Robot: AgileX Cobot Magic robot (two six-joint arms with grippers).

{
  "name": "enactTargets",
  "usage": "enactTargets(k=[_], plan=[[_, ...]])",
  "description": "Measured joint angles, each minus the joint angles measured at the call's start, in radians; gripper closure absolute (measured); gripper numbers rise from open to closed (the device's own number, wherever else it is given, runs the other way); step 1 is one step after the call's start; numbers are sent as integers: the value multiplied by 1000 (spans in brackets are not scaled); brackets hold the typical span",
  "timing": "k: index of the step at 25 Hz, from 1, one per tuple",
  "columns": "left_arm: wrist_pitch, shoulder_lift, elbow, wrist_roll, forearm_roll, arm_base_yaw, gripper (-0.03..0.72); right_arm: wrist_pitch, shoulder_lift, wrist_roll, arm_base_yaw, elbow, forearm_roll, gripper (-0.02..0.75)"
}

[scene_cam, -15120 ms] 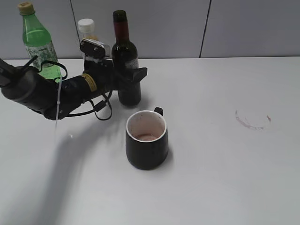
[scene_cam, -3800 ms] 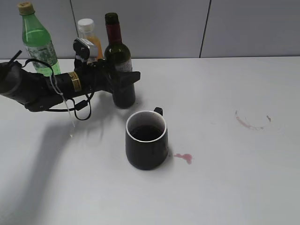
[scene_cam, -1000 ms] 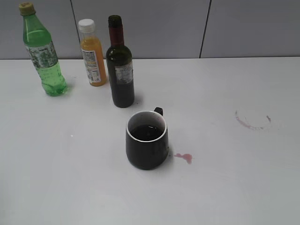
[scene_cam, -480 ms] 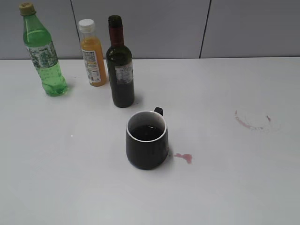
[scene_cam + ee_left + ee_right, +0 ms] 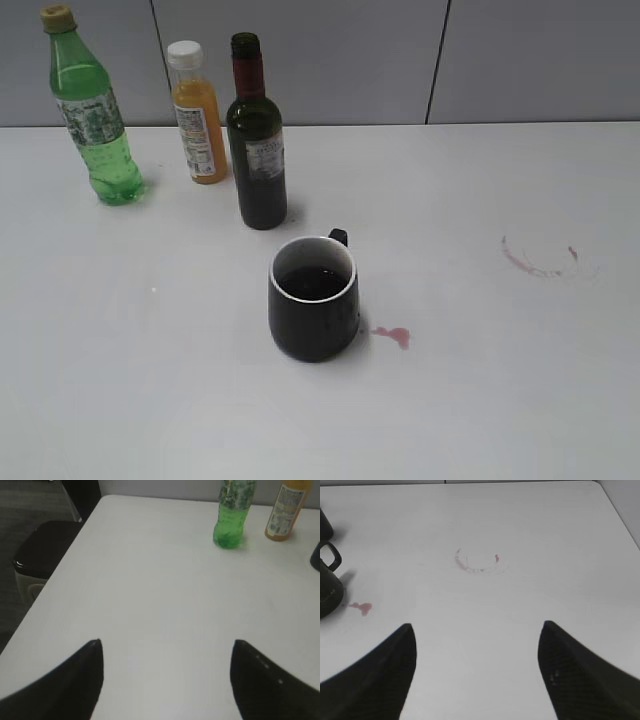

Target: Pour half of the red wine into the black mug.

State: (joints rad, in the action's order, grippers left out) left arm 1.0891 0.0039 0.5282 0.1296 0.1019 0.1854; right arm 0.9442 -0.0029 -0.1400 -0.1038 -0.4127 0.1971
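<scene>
Left end effector (image 5: pixel 166 677) agape, empty | right end effector (image 5: pixel 476 667) agape | black mug (image 5: pixel 313 297) far from both

green btl (image 5: pixel 90 110), OJ btl (image 5: pixel 198 115), spill (image 5: pixel 392 336)

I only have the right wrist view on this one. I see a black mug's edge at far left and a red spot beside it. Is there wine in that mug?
Observer: Yes. The exterior view shows dark red liquid inside the black mug.
Operator: Where is the wine bottle?
Observer: Upright behind the mug, the wine bottle stands free, with nothing gripping it.
Operator: And the left end effector?
Observer: The left end effector is open over bare table, away from the bottles.
</scene>
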Motion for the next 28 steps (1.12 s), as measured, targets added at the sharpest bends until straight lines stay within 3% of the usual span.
enactTargets(k=[5,17,28], plan=[[-16,-9,-6,-3,10,-10,97,0,0,0,0,0,1,165],[-33,-9,-20,-5,32,-160,97,0,0,0,0,1,1,165],[-33,-9,-20,-5,32,-156,97,0,0,0,0,1,1,165]])
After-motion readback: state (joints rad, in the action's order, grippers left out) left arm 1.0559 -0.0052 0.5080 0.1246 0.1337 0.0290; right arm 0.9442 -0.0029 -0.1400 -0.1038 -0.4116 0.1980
